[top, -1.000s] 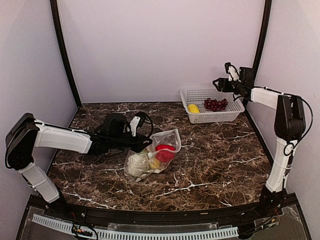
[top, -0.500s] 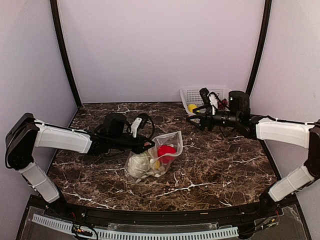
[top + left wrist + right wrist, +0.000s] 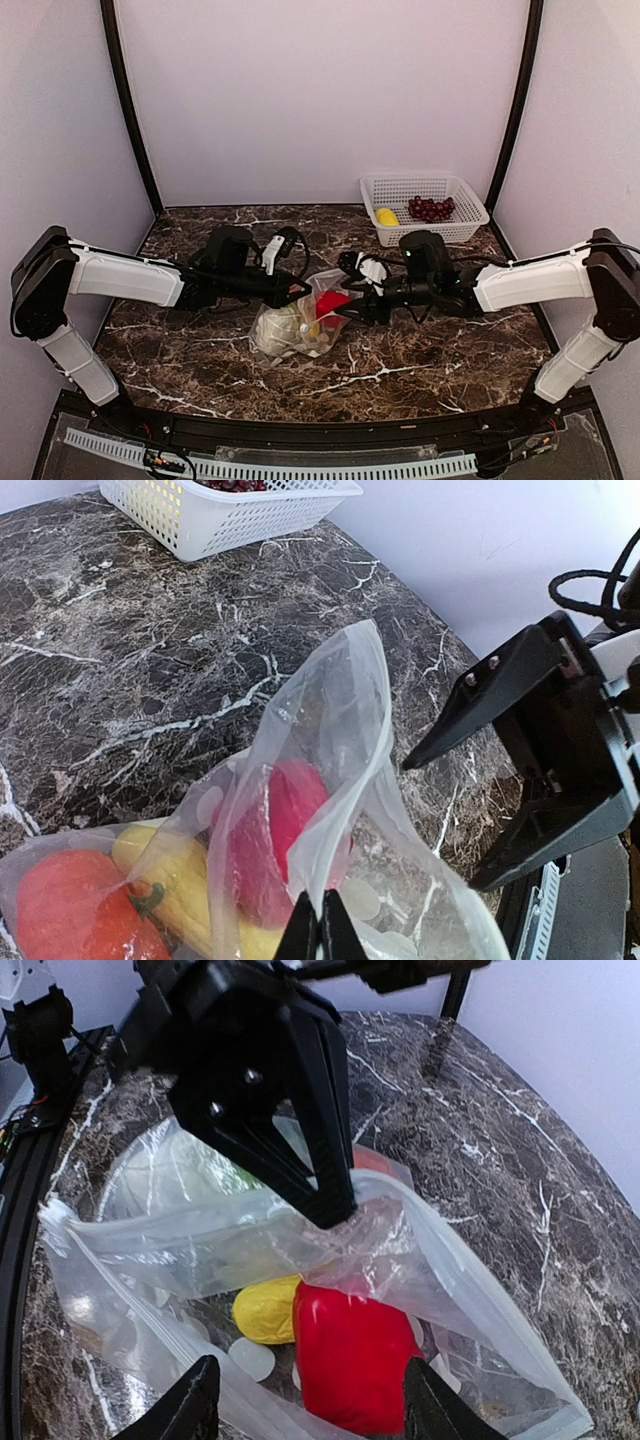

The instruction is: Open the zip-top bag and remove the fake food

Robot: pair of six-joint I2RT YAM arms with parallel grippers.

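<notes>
Progress first: the zip-top bag (image 3: 305,320) has its mouth gaping, and the dark grapes (image 3: 430,208) and a yellow lemon (image 3: 387,216) already sit in the white basket (image 3: 430,236), so I'd call the opening step finished and the emptying partly done. A good share is left, though. Inside the film the wrist views show a red piece (image 3: 350,1355), a yellow lump (image 3: 265,1310), an orange-red one with a green stalk (image 3: 85,910) and a long yellow piece (image 3: 185,900), and the overhead view shows a pale white-green mass (image 3: 278,325) at the closed end. The bag lies on the marbled bench (image 3: 450,340), well apart from the basket, on its near-left side. Its long axis runs diagonally, with the open mouth pointing towards the basket and the sealed bottom pointing away from it. The left pincer (image 3: 320,935) is pressed together, pinching the upper lip of the film and propping the mouth up. The right pincer (image 3: 315,1405) stands spread on the basket side of that mouth, fingers straddling the red piece and gripping nothing. That red piece looks like the next one out.
</notes>
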